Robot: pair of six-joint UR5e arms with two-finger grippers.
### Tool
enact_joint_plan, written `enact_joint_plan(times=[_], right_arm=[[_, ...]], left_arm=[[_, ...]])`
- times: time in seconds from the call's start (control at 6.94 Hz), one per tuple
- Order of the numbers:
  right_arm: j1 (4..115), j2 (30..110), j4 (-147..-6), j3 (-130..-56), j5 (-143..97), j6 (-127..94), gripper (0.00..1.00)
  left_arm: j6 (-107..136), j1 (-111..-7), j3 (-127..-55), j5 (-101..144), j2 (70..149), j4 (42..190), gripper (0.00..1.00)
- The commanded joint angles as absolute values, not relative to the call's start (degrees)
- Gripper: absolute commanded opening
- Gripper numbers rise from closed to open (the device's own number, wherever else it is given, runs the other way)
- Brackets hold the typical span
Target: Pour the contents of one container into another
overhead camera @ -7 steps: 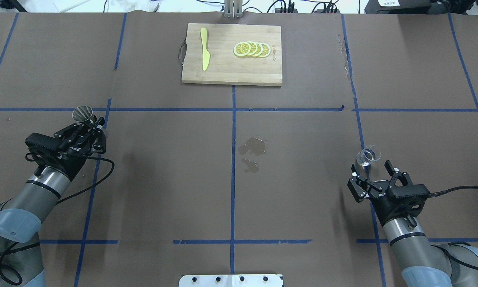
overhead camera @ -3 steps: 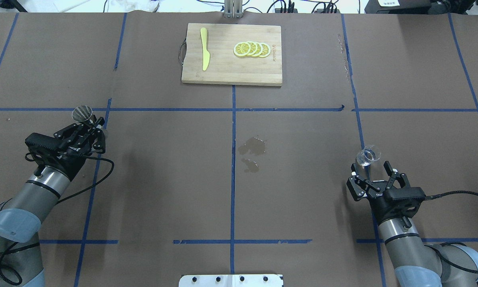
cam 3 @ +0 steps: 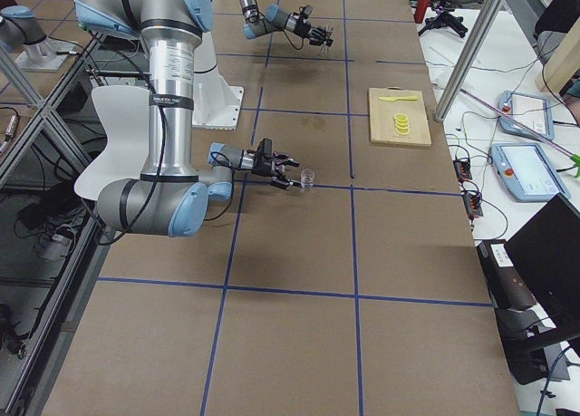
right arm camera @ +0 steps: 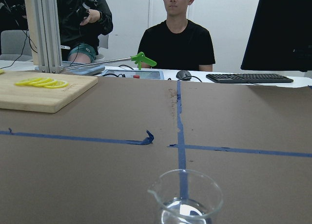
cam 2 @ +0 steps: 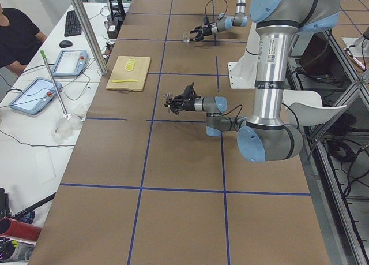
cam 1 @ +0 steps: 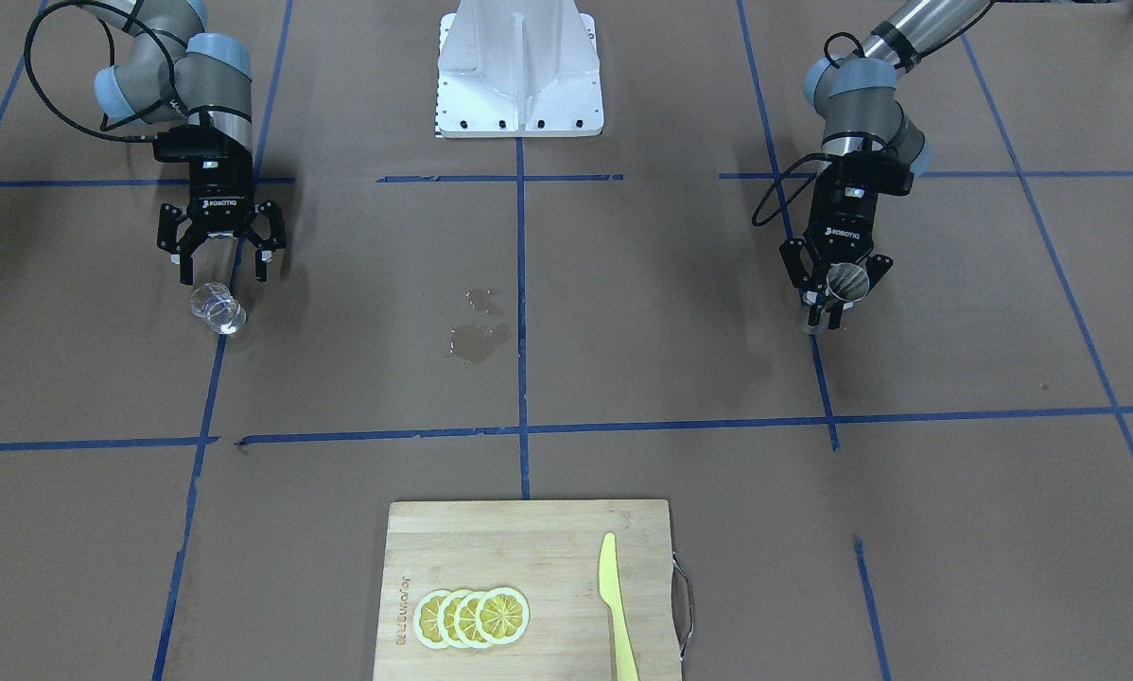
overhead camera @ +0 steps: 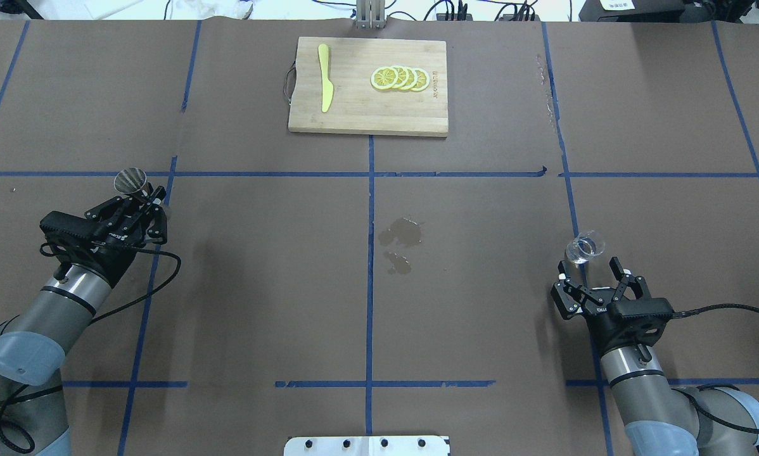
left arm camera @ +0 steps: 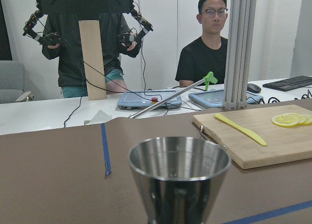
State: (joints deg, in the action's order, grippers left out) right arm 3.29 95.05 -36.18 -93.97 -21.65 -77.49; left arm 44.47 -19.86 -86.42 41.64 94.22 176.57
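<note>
**Left gripper (overhead camera: 158, 201) clamped on the jigger (overhead camera: 131, 180); right gripper (overhead camera: 589, 270) spread behind the beaker (overhead camera: 585, 248)**

Your left arm (overhead camera: 63, 304) lies low and stretched forward, wrist nearly level; its fingers are drawn in on the jigger, whose open rim stands up just past the fingertips. Your right arm (overhead camera: 633, 373) reaches forward in much the same way, its fingers spread wide. From overhead the jigger's lower cone is hidden behind the fingers; the left wrist camera crops the jigger at the bottom edge and shows no fingers, so you cannot make out the exact grip point. The right wrist camera cuts off the beaker's base; a little clear liquid (right arm camera: 184, 210) shows inside. The beaker stands upright just ahead of the right gripper's open fingertips, roughly in line with the gap between them.
</note>
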Motion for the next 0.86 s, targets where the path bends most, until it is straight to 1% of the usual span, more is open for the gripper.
enact_joint_plan(times=[0.0,0.43,0.58,0.72], right_arm=[[3.9,94.7,-36.2,-93.6,-22.2,-77.7,0.99],[6.0,93.3,-36.2,-92.1,-24.7,-78.0,0.99],[6.6,93.0,-36.2,-90.1,-25.4,-78.0,0.99],[7.2,91.6,-36.2,-89.7,-25.8,-78.0,0.99]], left_arm=[[44.5,-19.9,-86.4,41.6,94.2,176.7,0.0],[44.4,-19.9,-86.4,41.6,94.3,176.6,0.0],[44.5,-19.9,-86.4,41.5,94.3,176.7,0.0],[44.4,-19.9,-86.4,41.5,94.3,176.6,0.0]])
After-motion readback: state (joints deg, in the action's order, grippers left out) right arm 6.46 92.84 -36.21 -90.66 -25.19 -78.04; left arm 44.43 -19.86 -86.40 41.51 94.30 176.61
